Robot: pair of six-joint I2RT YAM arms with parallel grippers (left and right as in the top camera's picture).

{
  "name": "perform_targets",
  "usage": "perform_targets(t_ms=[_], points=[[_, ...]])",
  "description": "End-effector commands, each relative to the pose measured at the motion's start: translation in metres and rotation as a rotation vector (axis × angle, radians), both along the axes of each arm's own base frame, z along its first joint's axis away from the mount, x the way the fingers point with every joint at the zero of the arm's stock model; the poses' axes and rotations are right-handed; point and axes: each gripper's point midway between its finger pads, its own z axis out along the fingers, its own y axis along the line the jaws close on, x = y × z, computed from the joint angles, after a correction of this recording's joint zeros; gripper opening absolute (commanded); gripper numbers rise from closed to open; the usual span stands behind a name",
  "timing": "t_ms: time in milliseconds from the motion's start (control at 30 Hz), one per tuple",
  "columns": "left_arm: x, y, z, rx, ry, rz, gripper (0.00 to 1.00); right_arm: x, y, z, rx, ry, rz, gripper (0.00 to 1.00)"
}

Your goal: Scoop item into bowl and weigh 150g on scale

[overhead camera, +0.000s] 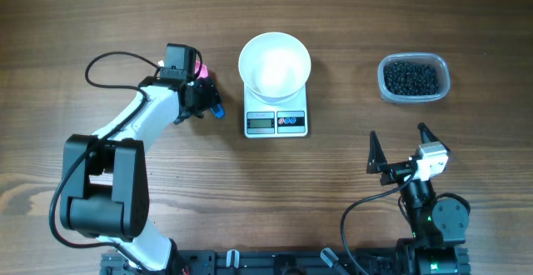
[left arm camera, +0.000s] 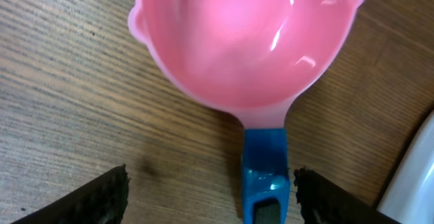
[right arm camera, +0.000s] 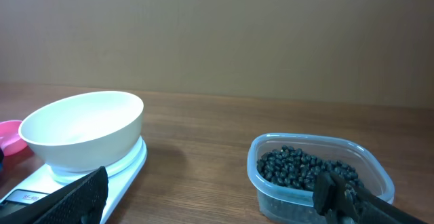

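Note:
The white bowl (overhead camera: 275,62) sits on the small white scale (overhead camera: 276,122) at mid-table; the right wrist view also shows the bowl (right arm camera: 85,129) and scale (right arm camera: 129,166). The black beads (overhead camera: 410,77) fill a clear tub (overhead camera: 414,97) at the right. The beads (right arm camera: 298,164) appear close up in the right wrist view. A pink scoop (left arm camera: 244,41) with a blue handle (left arm camera: 264,180) lies on the wood left of the scale. My left gripper (left arm camera: 210,197) is open, and the handle lies between its fingers, close to the right one. My right gripper (overhead camera: 400,152) is open and empty, near the front edge.
The scoop (overhead camera: 199,70) lies a short way left of the scale, under my left gripper (overhead camera: 204,100). A black cable (overhead camera: 108,58) loops behind the left arm. In the right wrist view the tub (right arm camera: 271,183) stands just ahead of my right gripper (right arm camera: 210,197).

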Motion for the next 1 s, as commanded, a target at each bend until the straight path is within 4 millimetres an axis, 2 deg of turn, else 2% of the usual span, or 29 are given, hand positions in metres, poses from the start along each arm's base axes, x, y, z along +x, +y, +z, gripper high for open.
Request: perform_targets(t_ms=[0, 133, 233, 333, 400, 433, 500, 600, 767, 967], points=[[0.006, 0.002, -0.001, 0.004, -0.016, 0.011, 0.79, 0.0, -0.002, 0.001, -0.002, -0.007, -0.014, 1.0], [0.0, 0.004, -0.005, 0.016, 0.012, 0.014, 0.62, 0.0, -0.002, 0.001, -0.002, -0.007, -0.013, 1.0], [-0.01, 0.025, -0.009, 0.132, 0.051, 0.05, 0.67, 0.0, -0.002, 0.001, -0.002, -0.007, -0.014, 1.0], [-0.011, 0.033, -0.008, 0.173, 0.051, 0.063, 0.73, 0.0, -0.002, 0.001, -0.002, -0.007, -0.013, 1.0], [-0.009, 0.03, -0.008, 0.157, 0.044, 0.059, 0.75, 0.0, -0.002, 0.001, -0.002, -0.007, -0.013, 1.0], [-0.005, 0.018, -0.008, 0.092, 0.033, 0.038, 0.79, 0.0, -0.002, 0.001, -0.002, -0.007, -0.013, 1.0], [0.001, -0.002, -0.006, -0.016, 0.011, 0.002, 0.8, 0.0, -0.002, 0.001, -0.002, -0.007, -0.013, 1.0], [0.007, -0.015, -0.002, -0.088, -0.014, -0.024, 0.81, 0.0, -0.002, 0.001, -0.002, -0.007, -0.014, 1.0], [0.012, -0.016, 0.0, -0.088, -0.036, -0.025, 0.83, 0.0, -0.002, 0.001, -0.002, -0.007, -0.014, 1.0], [0.012, -0.005, -0.001, -0.026, -0.036, -0.008, 0.84, 0.0, -0.002, 0.001, -0.002, -0.007, -0.013, 1.0]])
